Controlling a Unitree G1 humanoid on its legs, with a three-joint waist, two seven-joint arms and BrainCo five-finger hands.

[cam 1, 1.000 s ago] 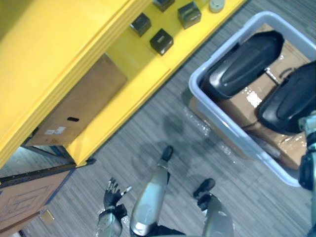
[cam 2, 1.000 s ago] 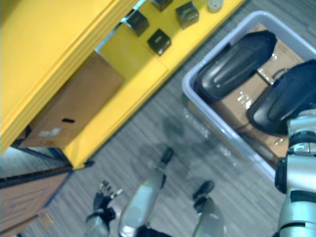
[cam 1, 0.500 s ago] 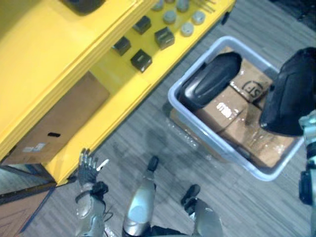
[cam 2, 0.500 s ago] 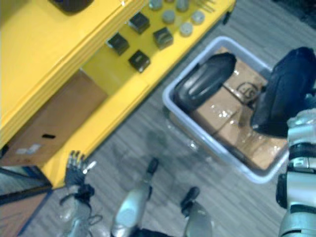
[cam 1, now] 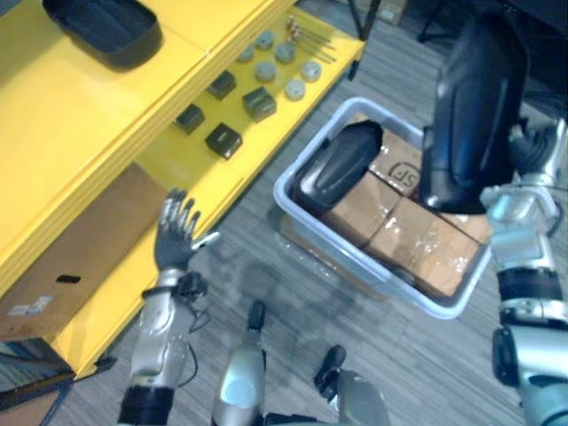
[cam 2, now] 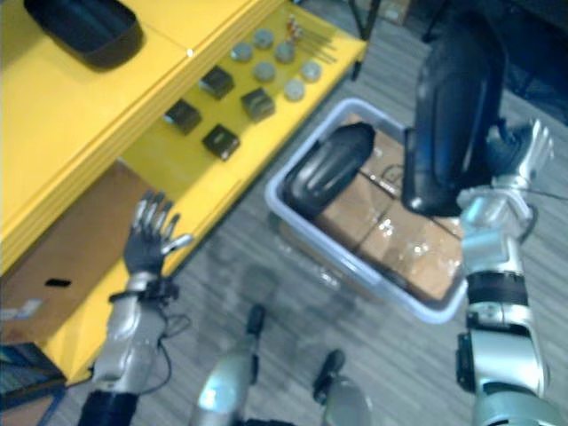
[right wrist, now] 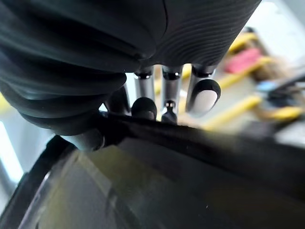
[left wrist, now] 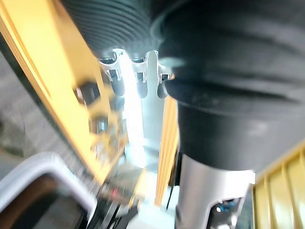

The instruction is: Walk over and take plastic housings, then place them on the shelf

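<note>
Left eye view: the right hand (cam 1: 532,151) grips the rim of a large glossy black plastic housing (cam 1: 470,106), held above the grey plastic bin (cam 1: 355,253). The housing looks stiff, light, likely slippery. The left hand (cam 1: 177,235) hangs spread-fingered beside the yellow shelf (cam 1: 53,133).

One housing (cam 1: 337,166) lies in the bin (cam 1: 373,266), right of the shelf (cam 1: 53,133); another housing (cam 1: 102,31) is held above the bin.

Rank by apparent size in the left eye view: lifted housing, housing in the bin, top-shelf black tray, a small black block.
1. Lifted housing: largest, though likely nearer the camera.
2. Second housing, in the bin, and black tray look alike; not ranked.
3. Small black block: smallest.
</note>
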